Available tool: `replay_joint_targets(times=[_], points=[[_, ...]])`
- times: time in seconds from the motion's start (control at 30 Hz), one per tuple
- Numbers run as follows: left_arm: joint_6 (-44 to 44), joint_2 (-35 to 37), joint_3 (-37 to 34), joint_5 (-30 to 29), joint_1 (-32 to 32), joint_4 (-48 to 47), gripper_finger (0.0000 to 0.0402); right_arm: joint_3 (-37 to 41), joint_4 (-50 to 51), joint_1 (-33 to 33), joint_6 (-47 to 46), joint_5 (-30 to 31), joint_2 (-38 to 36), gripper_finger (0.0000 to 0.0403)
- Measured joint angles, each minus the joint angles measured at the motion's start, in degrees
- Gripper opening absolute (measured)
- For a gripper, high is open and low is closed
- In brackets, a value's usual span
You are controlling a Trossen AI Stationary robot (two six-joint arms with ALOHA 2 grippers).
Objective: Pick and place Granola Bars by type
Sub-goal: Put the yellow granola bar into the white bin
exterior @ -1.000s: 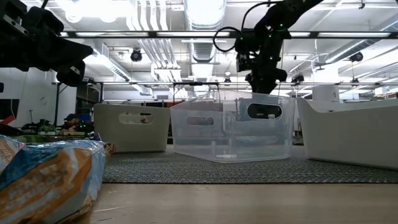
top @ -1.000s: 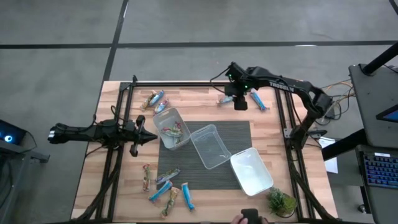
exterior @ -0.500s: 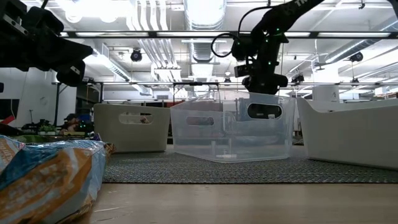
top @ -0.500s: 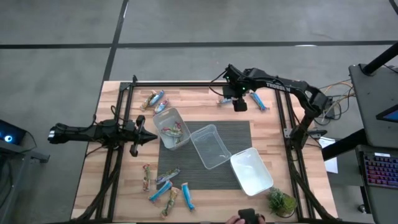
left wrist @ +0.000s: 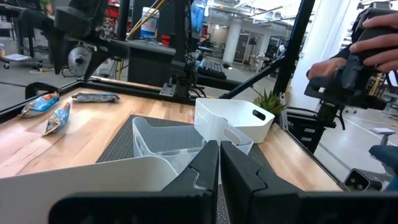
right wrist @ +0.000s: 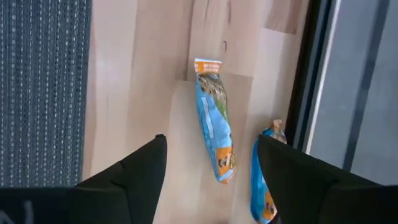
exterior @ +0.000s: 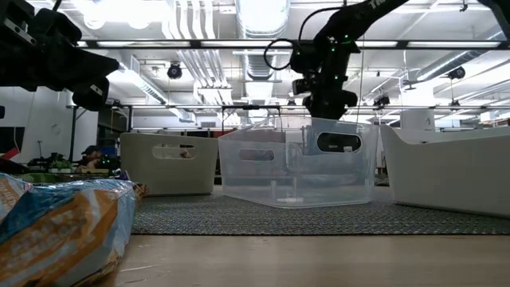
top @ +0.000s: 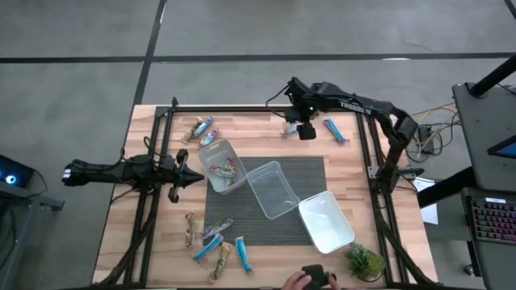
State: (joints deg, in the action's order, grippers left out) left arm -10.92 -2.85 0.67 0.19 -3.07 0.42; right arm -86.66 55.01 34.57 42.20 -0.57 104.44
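Note:
Granola bars lie in groups on the wooden table: three at the far left (top: 199, 129), several at the near left (top: 214, 242), one blue bar at the far right (top: 335, 130), and some inside the left tub (top: 223, 167). My right gripper (top: 305, 130) hovers open near the far edge. In its wrist view a blue-and-orange bar (right wrist: 215, 128) lies flat between and below its fingers (right wrist: 210, 143), untouched, and a second blue bar (right wrist: 263, 177) lies beside it. My left gripper (left wrist: 217, 157) is shut and waits at the table's left (top: 189, 178), next to the left tub.
Three tubs stand in a slanted row on the dark mat: the left one, a clear middle one (top: 274, 189) and a white one (top: 326, 220). A small green plant (top: 364, 262) stands at the near right corner. A person's hand (top: 305, 279) is at the near edge.
My right gripper has moved a little toward the table's left, away from the blue bar at the far right and over the bar beside it. It stays open. No bar has moved.

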Motion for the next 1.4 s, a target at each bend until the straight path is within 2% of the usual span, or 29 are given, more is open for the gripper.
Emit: replay_joint_targets(times=[0.17,0.6,0.83,1.0,1.4], points=[[0.0,0.0,0.0,0.0,0.0,0.0,0.0,-2.1,0.6,0.3,1.9,-2.6,3.8,0.0237],[0.0,0.0,0.0,0.0,0.0,0.0,0.0,-5.7,0.1,0.2,1.5,-2.1,12.3,0.0233],[0.0,0.0,0.0,0.0,0.0,0.0,0.0,-5.8,-0.5,0.4,1.8,-0.4,14.3,0.0231],[0.0,0.0,0.0,0.0,0.0,0.0,0.0,-5.8,-1.5,0.7,0.9,3.1,15.6,0.023],[0.0,0.0,0.0,0.0,0.0,0.0,0.0,-5.7,-3.4,1.1,1.6,3.3,17.4,0.023]])
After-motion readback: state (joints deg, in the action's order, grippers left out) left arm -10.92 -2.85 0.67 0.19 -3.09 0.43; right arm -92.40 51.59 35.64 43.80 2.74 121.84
